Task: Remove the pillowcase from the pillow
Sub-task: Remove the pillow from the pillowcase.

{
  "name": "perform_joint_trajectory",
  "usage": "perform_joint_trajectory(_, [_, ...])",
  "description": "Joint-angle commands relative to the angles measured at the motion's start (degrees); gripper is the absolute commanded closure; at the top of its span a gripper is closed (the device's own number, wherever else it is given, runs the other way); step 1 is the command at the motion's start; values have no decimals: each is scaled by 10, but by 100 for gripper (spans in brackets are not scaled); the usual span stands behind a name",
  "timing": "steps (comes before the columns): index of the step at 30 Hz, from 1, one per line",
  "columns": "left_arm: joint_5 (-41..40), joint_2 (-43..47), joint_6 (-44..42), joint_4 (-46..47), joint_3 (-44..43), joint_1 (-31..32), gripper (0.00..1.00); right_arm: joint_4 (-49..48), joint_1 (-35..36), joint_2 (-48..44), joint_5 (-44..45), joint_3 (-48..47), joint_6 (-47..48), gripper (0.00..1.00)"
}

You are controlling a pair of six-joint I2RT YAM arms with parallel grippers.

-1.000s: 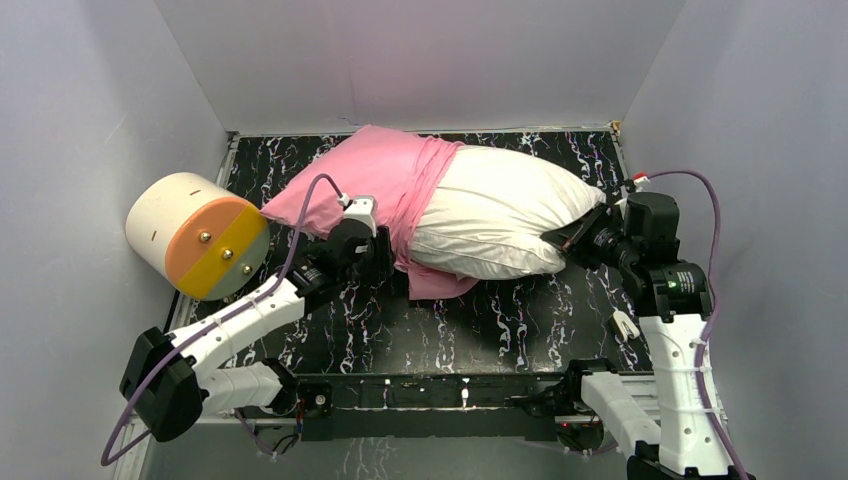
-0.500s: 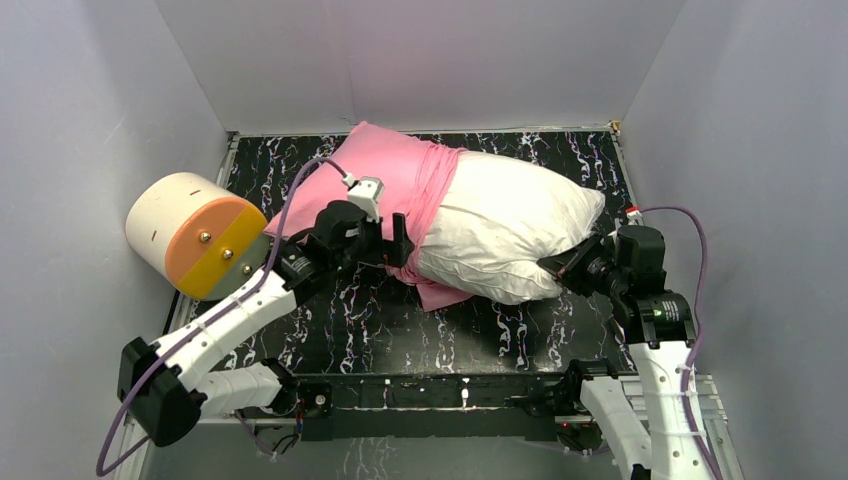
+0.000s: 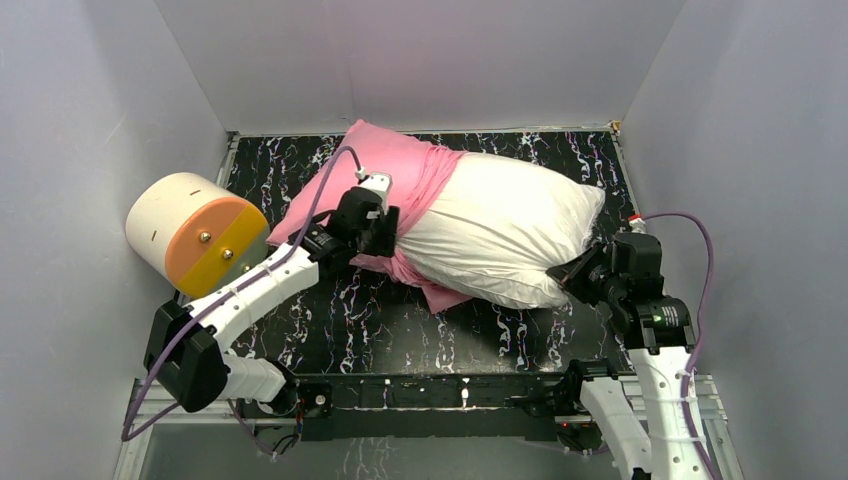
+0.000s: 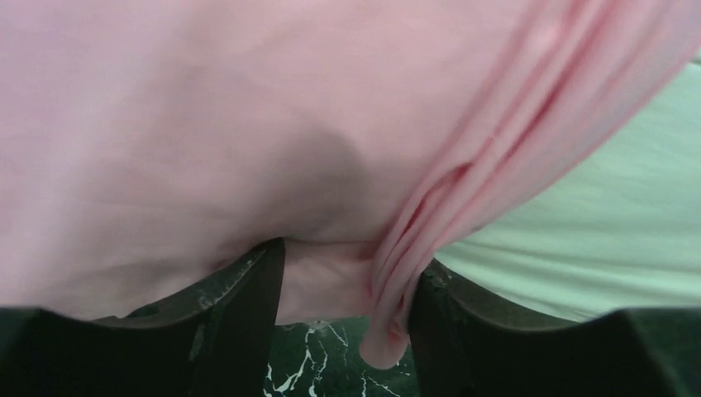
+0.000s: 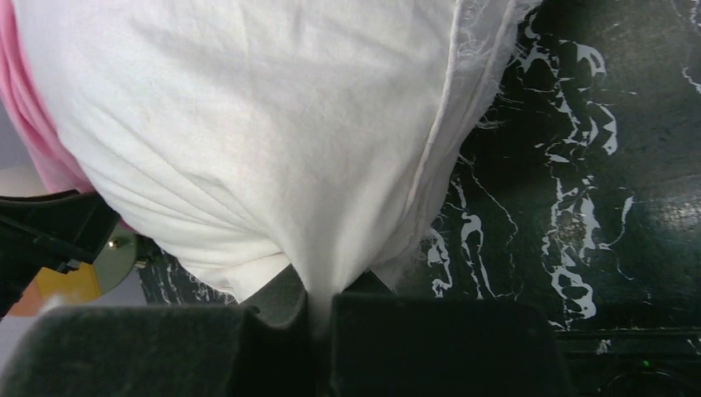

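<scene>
Peering closer, wrists show left gripper (image 4: pixel 347 269) parted around pillowcase (image 4: pixel 207 124), right gripper (image 5: pixel 321 291) pinching pillow (image 5: pixel 248 124).

Top external: looked down and forward from high behind the arm bases, took in the whole surface (image 3: pixel 480 330) to its far edge. Left wrist: sat almost against the pillowcase (image 4: pixel 207 124), faced its bunched hem. Right wrist: sat very close at the pillow (image 5: pixel 248 149) corner by the right edge, faced leftward across the surface. Shared by all three: pillow, pink hem, dark marbled surface.
</scene>
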State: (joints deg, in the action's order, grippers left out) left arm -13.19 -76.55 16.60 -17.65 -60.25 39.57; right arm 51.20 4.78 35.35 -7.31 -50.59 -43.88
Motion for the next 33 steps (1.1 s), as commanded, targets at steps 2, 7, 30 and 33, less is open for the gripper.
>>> perform_joint_trajectory(2, [-32, 49, -1, -62, 56, -114, 56, 14, -5, 13, 164, -34, 75, 100])
perform_joint_trajectory(7, [236, 99, 3, 38, 118, -116, 53, -11, -5, 14, 144, -33, 117, 95])
perform_joint_trajectory(30, [295, 25, 111, 105, 206, 26, 100, -178, -3, 195, -328, -175, 91, 32])
perform_joint_trajectory(33, [281, 31, 123, 110, 212, 49, 100, -127, 11, 246, -282, -170, 151, 30])
